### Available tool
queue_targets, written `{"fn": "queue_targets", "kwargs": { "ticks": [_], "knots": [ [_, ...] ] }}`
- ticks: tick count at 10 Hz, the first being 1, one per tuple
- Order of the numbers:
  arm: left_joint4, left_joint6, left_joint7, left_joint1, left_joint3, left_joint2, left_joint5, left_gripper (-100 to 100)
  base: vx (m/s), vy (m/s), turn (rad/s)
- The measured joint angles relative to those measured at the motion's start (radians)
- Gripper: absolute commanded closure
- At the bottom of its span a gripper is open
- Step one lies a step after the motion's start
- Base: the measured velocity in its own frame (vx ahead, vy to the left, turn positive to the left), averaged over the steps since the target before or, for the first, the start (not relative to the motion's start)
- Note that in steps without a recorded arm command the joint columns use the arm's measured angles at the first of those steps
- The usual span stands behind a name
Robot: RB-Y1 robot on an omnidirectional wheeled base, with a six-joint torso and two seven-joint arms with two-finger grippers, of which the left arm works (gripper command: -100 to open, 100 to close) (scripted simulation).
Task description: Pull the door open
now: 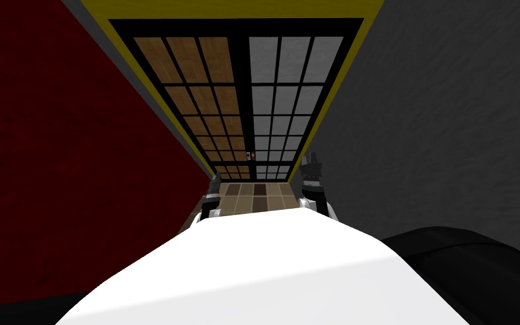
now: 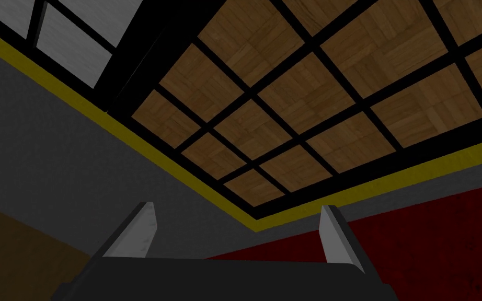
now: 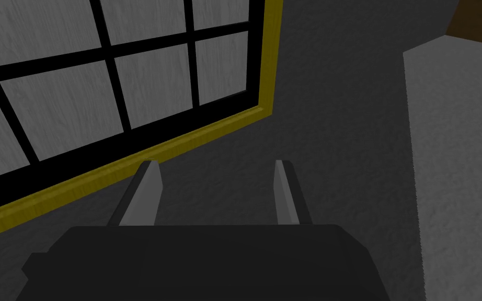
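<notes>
Directly ahead: black-barred double door (image 1: 236,96) set in a yellow frame (image 1: 327,113) at the end of a narrow passage.
Leaves: left leaf with brown wood-patterned panes (image 1: 208,107), right leaf with pale grey panes (image 1: 278,107); they meet at a black centre bar.
Handle: small dark plate with a red spot (image 1: 247,155) on the centre seam, between the two grippers and beyond them.
Edges: dark red wall (image 1: 56,141) on the left and dark grey rough wall (image 1: 439,113) on the right, both running up to the frame.
Open room: strip of tan and brown tiled floor (image 1: 253,197) between me and the door's foot.
Left gripper (image 1: 215,181) (image 2: 239,208): fingers spread wide, nothing between them, touching nothing; it points at a corner of the frame by the brown panes.
Right gripper (image 1: 311,161) (image 3: 217,164): fingers spread, holding nothing; it points at the grey wall just beside the frame's corner by the grey panes.
</notes>
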Motion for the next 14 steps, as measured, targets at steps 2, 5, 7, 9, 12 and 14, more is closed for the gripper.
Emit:
{"fn": "queue_targets", "kwargs": {
  "ticks": [2, 5, 7, 9, 12, 14],
  "knots": [
    [0.042, -0.011, -0.041, -0.01, 0.001, 0.001, -0.013, -100, 0.101, -0.045, -0.001],
    [0.127, -0.036, -0.105, -0.039, 0.006, 0.005, -0.031, -100, 0.102, -0.047, 0.001],
    [0.166, -0.041, -0.145, -0.052, 0.008, 0.007, -0.044, -100, 0.099, -0.033, -0.001],
    [0.221, -0.055, -0.187, -0.07, 0.012, 0.009, -0.055, -100, 0.092, -0.041, 0.001],
    [0.283, -0.068, -0.248, -0.089, 0.014, 0.01, -0.074, -100, 0.093, -0.031, 0.0],
    [0.332, -0.08, -0.291, -0.106, 0.016, 0.009, -0.087, -100, 0.104, -0.042, 0.0]
  ]
}}
